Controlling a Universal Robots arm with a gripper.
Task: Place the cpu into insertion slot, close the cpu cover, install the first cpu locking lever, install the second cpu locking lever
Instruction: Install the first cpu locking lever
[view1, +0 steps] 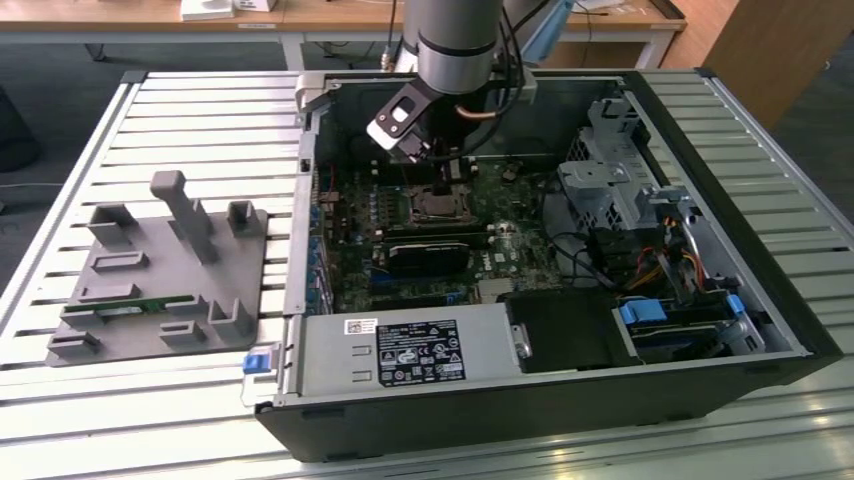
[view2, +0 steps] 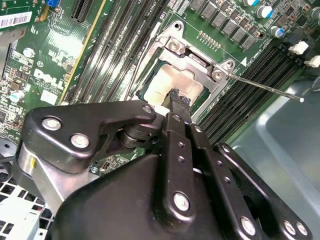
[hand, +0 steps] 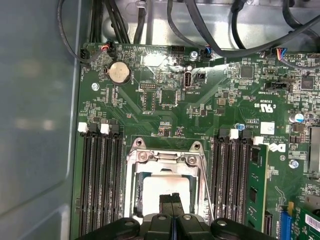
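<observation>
1. Tool (hand: 170, 199) fingers are closed flat against each other with nothing visible between them. In both wrist views the tips sit low over the middle of the socket, inside the open computer case (view1: 400, 430) on the slatted bench (view1: 200, 100).
2. I cannot tell whether the tips press on the metal below or hang just above it.
3. The cpu (hand: 156, 186) lies in the insertion slot. Its dull silvery top shows through the opening, so the first step looks done.
4. The cpu cover (hand: 165, 157) appears folded down flat around the chip, its frame bordering the top on the sides that show. That step also looks done, or very nearly.
5. One locking lever (view2: 265, 89), a thin rod, sticks out from the socket corner across the memory slots (view2: 250, 80) in the second wrist view. It seems unlatched.
6. I cannot make out the second lever clearly, so by my reading both lever steps remain.
</observation>
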